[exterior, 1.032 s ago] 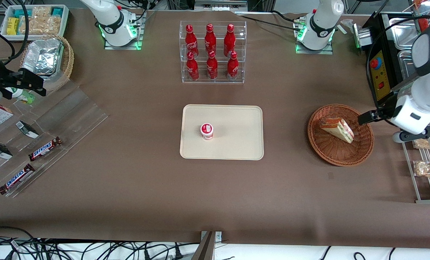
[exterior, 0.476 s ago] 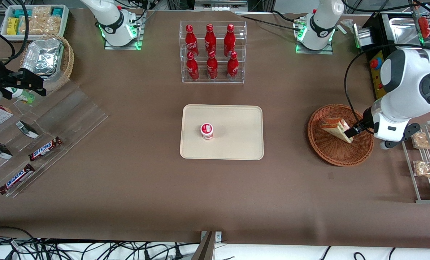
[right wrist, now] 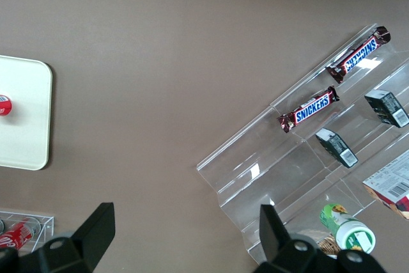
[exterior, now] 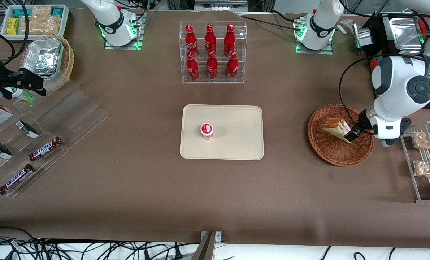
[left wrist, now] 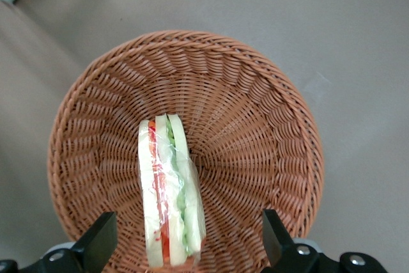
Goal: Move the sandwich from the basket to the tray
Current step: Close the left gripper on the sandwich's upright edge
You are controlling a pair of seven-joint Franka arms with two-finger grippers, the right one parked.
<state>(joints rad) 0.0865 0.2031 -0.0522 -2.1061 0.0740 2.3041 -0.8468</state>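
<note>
Here the table (exterior: pixel 128 187) is covered edge to edge in brown paper, with loose black cables (exterior: pixel 74 249) along the edge nearest the front camera. Toward the working arm's end sits the basket (exterior: pixel 339 151), and the sandwich (exterior: pixel 335 127) lies in it on its side, wrapped in film, its layered edge facing the wrist camera. The gripper (exterior: pixel 352 135) hangs well above the sandwich, over the basket, its fingers (left wrist: pixel 96 244) spread wide with the wedge still below them and neither touching it. The tray (exterior: pixel 236 144) lies mid-table, well apart from the basket, with a small red-lidded cup (exterior: pixel 207 130) on it. Farther from the camera stands a clear rack of red bottles (exterior: pixel 212 52).
</note>
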